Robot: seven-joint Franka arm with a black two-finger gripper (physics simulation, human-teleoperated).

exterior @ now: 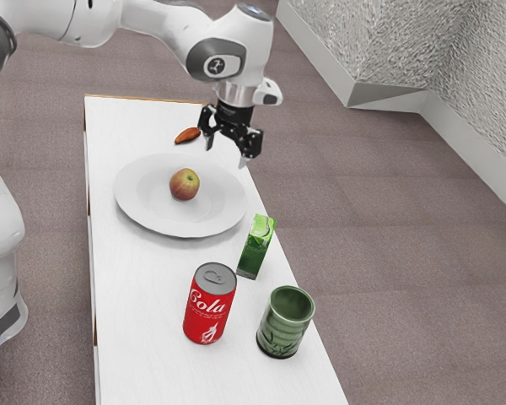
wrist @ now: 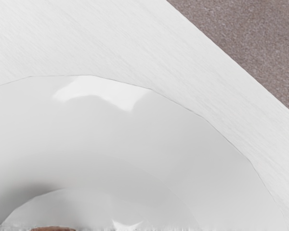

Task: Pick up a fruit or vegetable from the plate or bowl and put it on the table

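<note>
While the apple [exterior: 185, 184] sits near the middle of the white plate [exterior: 139, 200], the gripper [exterior: 226, 153] is raised beyond it, wide open and holding nothing. An orange-brown vegetable [exterior: 187, 135] lies on the table [exterior: 135, 295], just past the plate's far rim; whether that one is the piece meant for the table, I can't tell. If the apple is the one to move, it should handle easily: fairly light, firm all through, not fragile, though its skin could bruise under a hard squeeze. It is round and probably a bit slick, so pads that close high on the shoulders may slide up and off. Better to take it from above, straight across its widest part, centred on the core — low enough to hold, yet clear of the plate's surface. Set it down gently and let go only once it rests; a round fruit may roll.
</note>
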